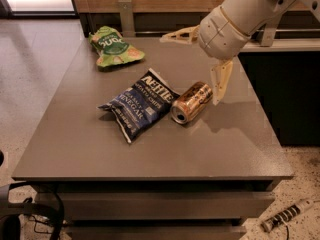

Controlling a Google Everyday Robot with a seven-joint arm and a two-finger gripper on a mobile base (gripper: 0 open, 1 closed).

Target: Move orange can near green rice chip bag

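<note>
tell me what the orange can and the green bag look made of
orange can: metal, likely aluminium, with a glossy copper sheen and silver top. green rice chip bag: seemingly foil or plastic film, crinkled and shiny. gripper hangs open beside the can's far end.

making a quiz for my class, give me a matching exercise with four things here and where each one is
1 orange can
2 green rice chip bag
3 blue chip bag
4 gripper

A far left corner of the table
B open, above the table's right side
C on its side, mid-table
D flat, just left of the orange can

Pairs: 1-C, 2-A, 3-D, 4-B
</note>
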